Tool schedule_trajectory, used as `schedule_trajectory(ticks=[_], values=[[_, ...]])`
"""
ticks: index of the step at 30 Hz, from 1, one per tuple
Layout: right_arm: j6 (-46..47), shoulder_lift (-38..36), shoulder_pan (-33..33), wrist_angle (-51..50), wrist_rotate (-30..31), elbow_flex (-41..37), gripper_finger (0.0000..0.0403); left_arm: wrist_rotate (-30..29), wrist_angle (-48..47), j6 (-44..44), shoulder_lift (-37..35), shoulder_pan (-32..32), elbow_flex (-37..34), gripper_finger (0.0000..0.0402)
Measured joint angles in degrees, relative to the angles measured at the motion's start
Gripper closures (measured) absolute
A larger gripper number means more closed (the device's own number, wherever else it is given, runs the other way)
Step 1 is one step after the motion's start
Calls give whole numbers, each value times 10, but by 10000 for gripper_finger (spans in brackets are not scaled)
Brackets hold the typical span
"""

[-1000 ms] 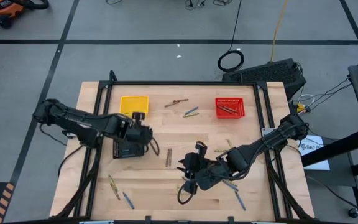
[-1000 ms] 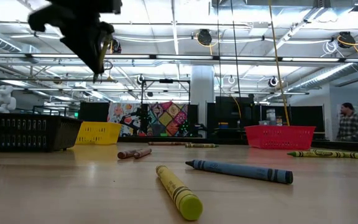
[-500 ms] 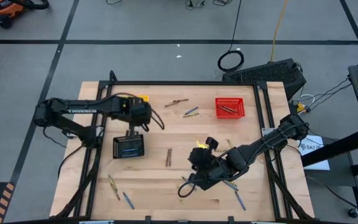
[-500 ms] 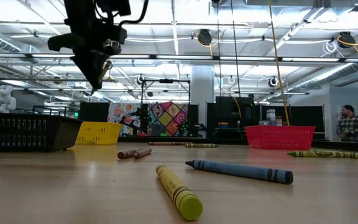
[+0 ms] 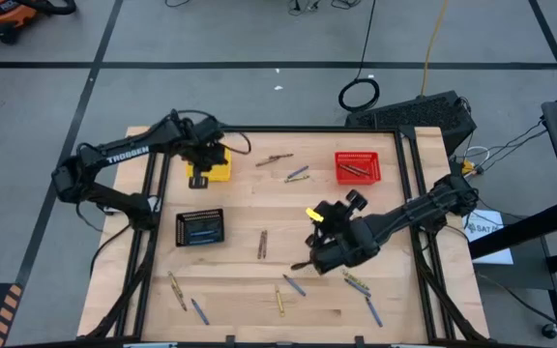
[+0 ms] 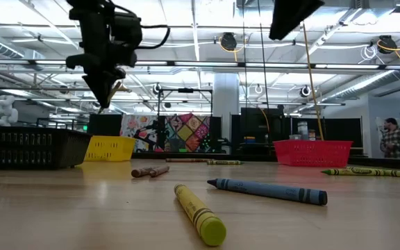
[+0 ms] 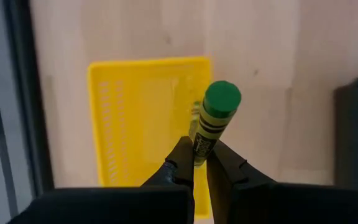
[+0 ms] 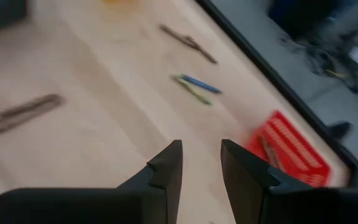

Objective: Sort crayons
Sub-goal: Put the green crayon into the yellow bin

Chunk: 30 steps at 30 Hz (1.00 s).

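Fingers [image 7: 180, 163] of the left gripper [image 7: 199, 163] are pinching a yellow crayon [image 7: 209, 121], hovering over the yellow basket [image 7: 135, 106]'s edge. Release here is probably risking a bounce onto the worktop [image 5: 259, 208]. Right gripper [image 8: 201, 163] is moving, fingers apart, empty.

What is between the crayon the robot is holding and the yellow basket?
Nothing visible. The left gripper holds the yellow crayon right above the yellow basket, with only open air between them.

Open wood [image 5: 249, 208] between black basket [image 5: 200, 228] and, seemingly, scattered crayons [image 5: 263, 244].
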Motion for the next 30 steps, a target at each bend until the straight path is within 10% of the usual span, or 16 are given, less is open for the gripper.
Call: schedule_trajectory(ticks=[12,30], values=[[-34,0,-72,-40,30,0,305,31,18,4,41,108,0,389],[-67,-1,-140,-52,28,-57,305,-24,17,-43,158,111,0,353]])
